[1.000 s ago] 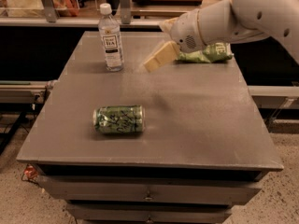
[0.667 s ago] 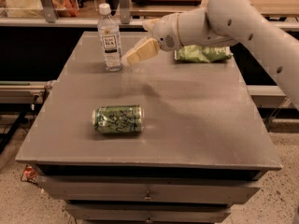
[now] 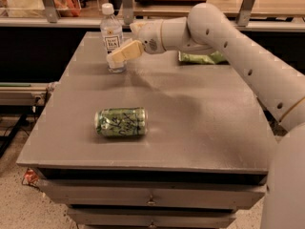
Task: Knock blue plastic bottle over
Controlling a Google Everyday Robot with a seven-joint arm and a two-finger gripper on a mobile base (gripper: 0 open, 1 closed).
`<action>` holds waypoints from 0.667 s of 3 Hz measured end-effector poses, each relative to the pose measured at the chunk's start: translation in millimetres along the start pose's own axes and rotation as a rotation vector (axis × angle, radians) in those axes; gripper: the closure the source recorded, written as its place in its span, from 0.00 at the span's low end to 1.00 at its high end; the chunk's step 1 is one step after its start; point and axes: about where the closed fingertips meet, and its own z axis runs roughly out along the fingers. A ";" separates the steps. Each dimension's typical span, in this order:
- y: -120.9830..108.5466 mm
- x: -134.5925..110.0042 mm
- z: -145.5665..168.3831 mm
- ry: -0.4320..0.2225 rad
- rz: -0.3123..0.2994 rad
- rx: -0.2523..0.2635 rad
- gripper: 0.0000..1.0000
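Claw, opening unclear, now meets the blue plastic bottle, still upright at its tip, so toppling looks imminent

Table: bottle, can, packet; pincer at bottle

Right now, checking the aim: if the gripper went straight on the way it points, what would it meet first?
The blue plastic bottle. The gripper, at the far end of the table, has its tip at the bottle's lower body, possibly touching; depth is unclear. The green can lies off that line.
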 end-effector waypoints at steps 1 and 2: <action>-1.3 5.0 22.7 -0.028 0.079 -0.027 0.16; -2.0 5.6 33.9 -0.040 0.144 -0.040 0.40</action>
